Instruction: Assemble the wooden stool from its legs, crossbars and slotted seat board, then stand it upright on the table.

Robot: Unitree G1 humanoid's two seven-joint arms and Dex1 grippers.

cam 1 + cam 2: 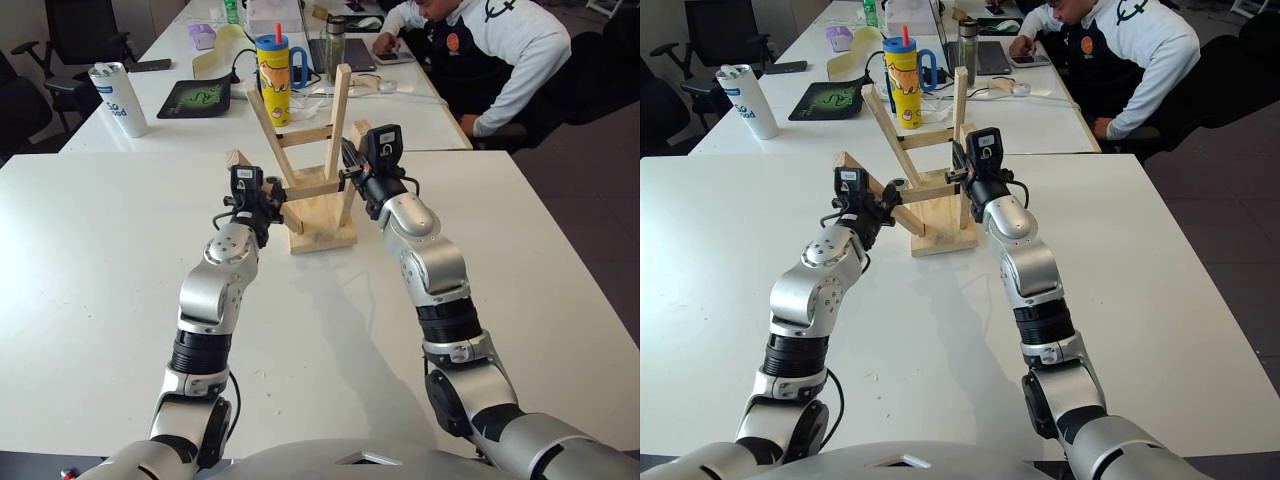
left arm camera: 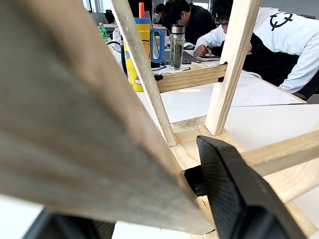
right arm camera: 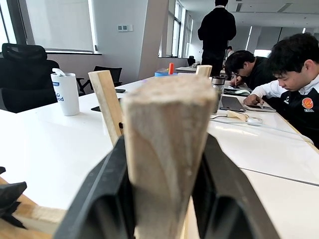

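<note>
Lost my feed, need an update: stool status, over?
Left gripper part open around left leg. Right gripper shut on right leg. Stool upside down, seat on table. Cup behind, apart.

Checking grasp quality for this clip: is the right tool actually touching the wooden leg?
Touching. In the right wrist view, the right tool clamps the wooden leg, fingers flush against both its sides.

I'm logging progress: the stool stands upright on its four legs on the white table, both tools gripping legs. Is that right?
Not upright: the stool is inverted, seat board flat on the white table, legs pointing up, as the left eye view shows. The right tool does grip a leg, but the left tool is part open around one.
</note>
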